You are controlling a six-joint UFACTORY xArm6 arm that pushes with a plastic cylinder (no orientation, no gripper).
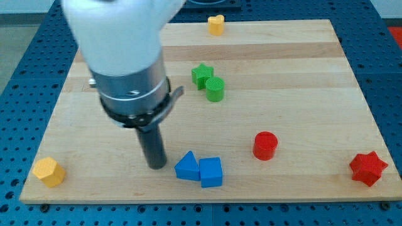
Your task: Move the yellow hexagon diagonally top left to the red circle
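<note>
My tip (pixel 156 166) rests on the surface (pixel 301 69) left of the blue blocks (pixel 200 169); the yellow hexagon (pixel 49 171) sits far lower left, the red circle (pixel 265 145) to the right.

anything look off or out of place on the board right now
Nothing is damaged or toppled. The yellow heart sits close to the board's top edge, not overhanging. The yellow hexagon is far from the red circle; my tip is beside the blue triangle.

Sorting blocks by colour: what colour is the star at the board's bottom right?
Red star, clearest in the camera view.
</note>
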